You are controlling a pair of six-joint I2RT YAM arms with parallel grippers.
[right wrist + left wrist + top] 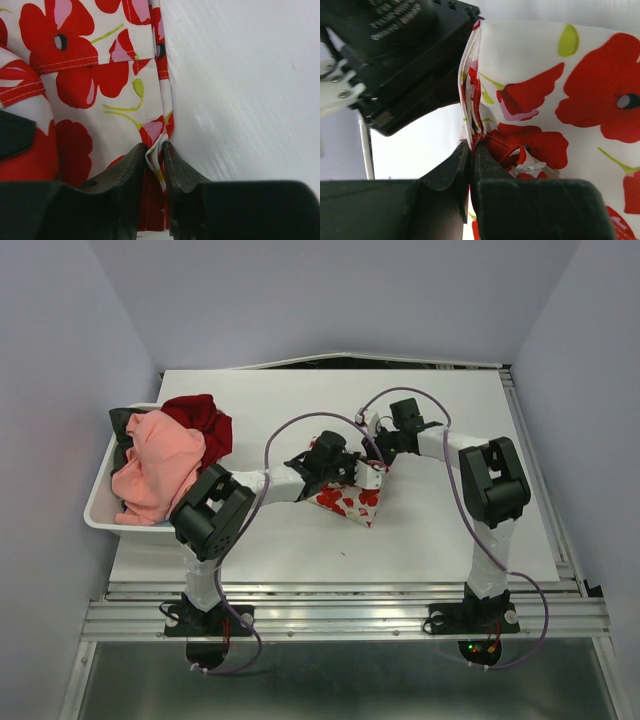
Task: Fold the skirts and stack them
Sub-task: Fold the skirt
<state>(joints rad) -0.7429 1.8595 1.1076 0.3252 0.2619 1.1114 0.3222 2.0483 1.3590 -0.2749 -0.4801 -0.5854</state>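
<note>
Left gripper: jaws closed on a bunched seam of the white skirt with red flowers. Several layers of cloth are pinched between the pads, and a small white bow or tie sits just at 3 o'clock of the pinch.

Right gripper: jaws part open, around a thin hemmed edge of the same skirt. Cloth spreads away to 10 o'clock. Bare white table lies from 12 to 3 o'clock.

Top view: the two grippers meet near the middle of the table. The left is at about 10 o'clock of the skirt and the right at about 1 o'clock. The cloth hangs or drapes down from them to a point at 6 o'clock. I cannot tell whether that lower corner rests on the table or is just clear of it, because the arms cover much of it.

At 9 o'clock of the table is a white bin. It holds the salmon-pink skirt heaped inside, a dark red garment at its 1 o'clock, and something dark at the far rim.

Step in hand, as I judge it: working the first skirt, held by the left gripper only, with the fold not set down. Nothing is stacked yet and the pink skirt is untouched in the bin.

The next move calls for the left gripper to open, then the right to close on its edge. The held edge then goes over the lower part and is laid flat before the right grip lets go. Uneven pull would likely slip the thin right-hand hem.
</note>
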